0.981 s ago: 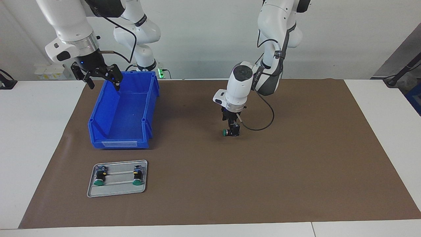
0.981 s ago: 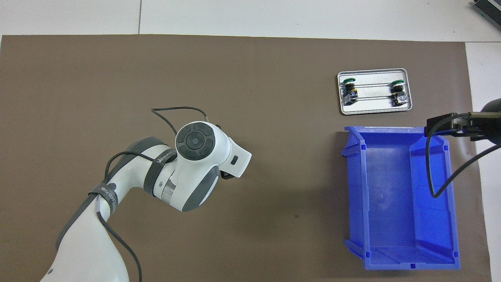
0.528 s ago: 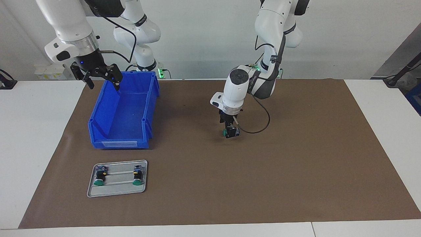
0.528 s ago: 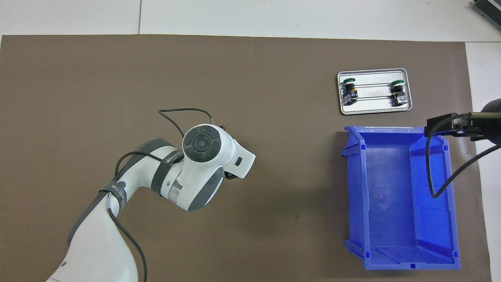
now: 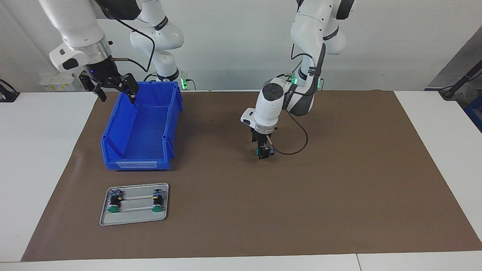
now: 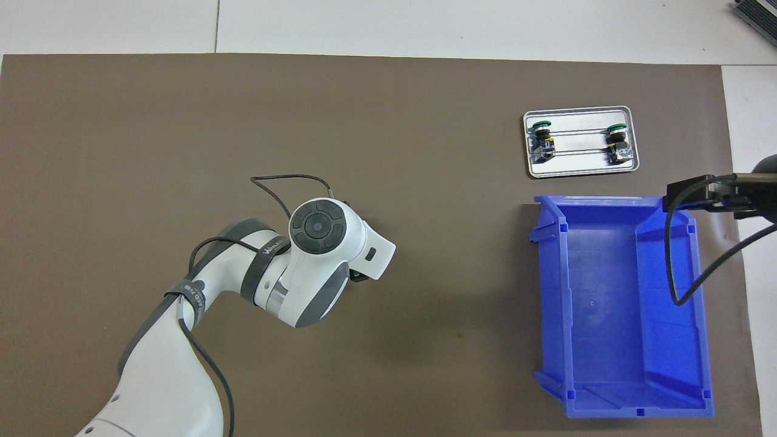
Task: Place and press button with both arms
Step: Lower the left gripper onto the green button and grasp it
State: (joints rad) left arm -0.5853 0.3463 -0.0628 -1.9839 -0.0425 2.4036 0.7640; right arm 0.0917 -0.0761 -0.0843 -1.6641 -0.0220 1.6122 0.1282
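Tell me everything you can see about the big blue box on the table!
The blue box is an open storage bin that looks like shiny plastic. It has four walls, no lid, and a pale label strip on its low front lip. It sits flat on the brown mat, toward the right arm's end of the table, nearer to the robots than the grey tray. Nothing is visible inside it. The right gripper hangs over its end nearest the grey tray; no contact shows.

You get almost no readable text here. The black strap (image 6: 268, 249) around the left arm's forearm carries white lettering, too small to read; the second strap (image 6: 189, 290) nearer the elbow likewise. The pale label strip (image 5: 136, 164) on the blue bin's front shows no legible print.
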